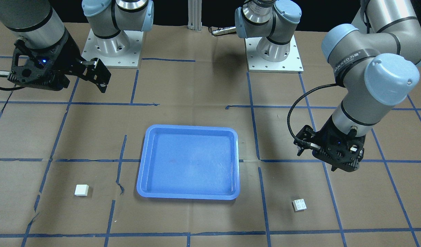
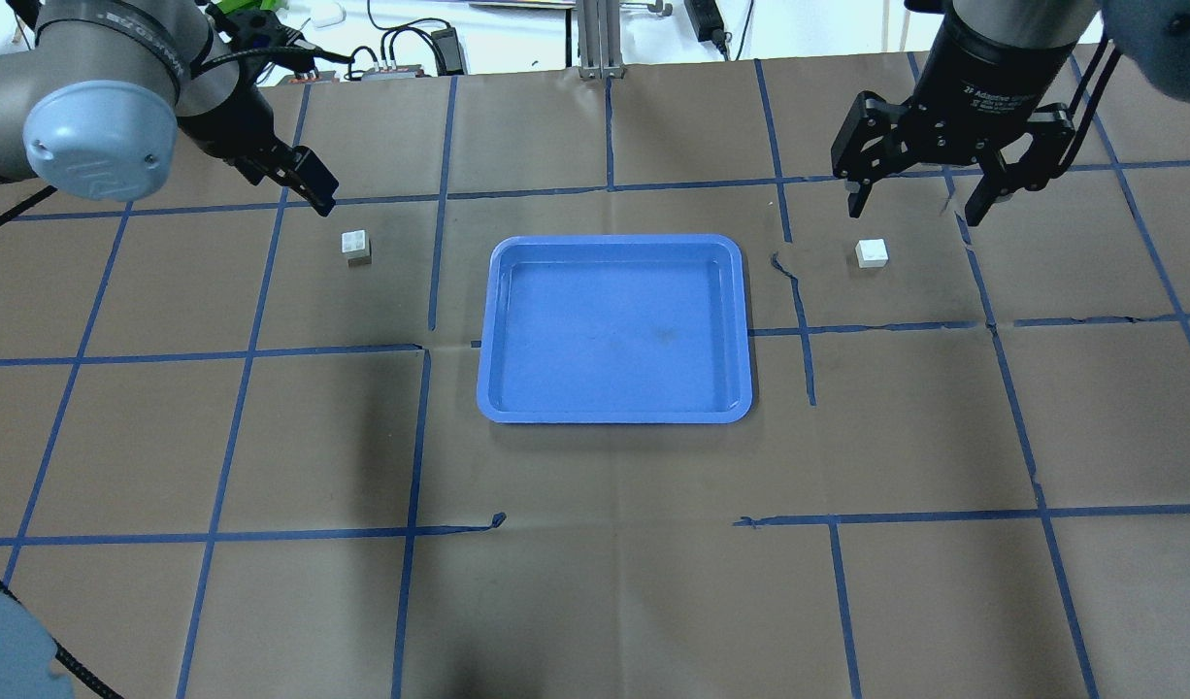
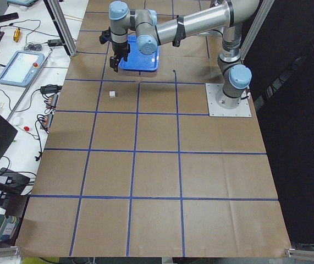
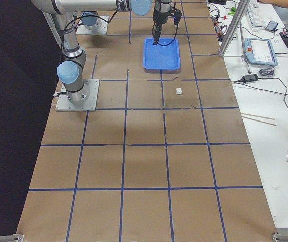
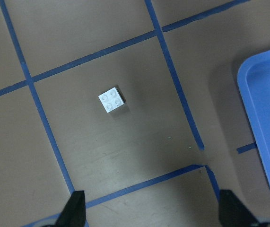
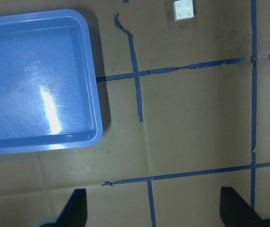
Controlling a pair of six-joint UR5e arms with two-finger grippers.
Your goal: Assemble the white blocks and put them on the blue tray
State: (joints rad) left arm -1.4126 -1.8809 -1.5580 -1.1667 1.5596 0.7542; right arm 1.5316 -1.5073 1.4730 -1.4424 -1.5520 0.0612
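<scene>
Overhead exterior view: approach step, I judge; left claw (image 5: 152, 210) and right claw (image 2: 913, 199) gape empty above the tabletop (image 2: 595, 582), left white block (image 2: 356, 246) and right white block (image 2: 872, 252) flanking the blue tray (image 2: 614, 417), so next comes descent and grasp.

Tray (image 2: 614, 330): blue, plain.
Blocks (image 2: 356, 245), (image 2: 872, 252): white, plain.
Table (image 2: 605, 602): brown, overlaid with a blue tape (image 2: 265, 534) grid.
Arms (image 1: 385, 13), (image 1: 28, 17): silver-grey with light-blue joint caps (image 2: 95, 146).
Left gripper (image 5: 153, 208) and right gripper (image 2: 913, 212): black.
Cable (image 1: 293, 109): black.
Base plates (image 1: 93, 58), (image 1: 293, 63): white.
</scene>
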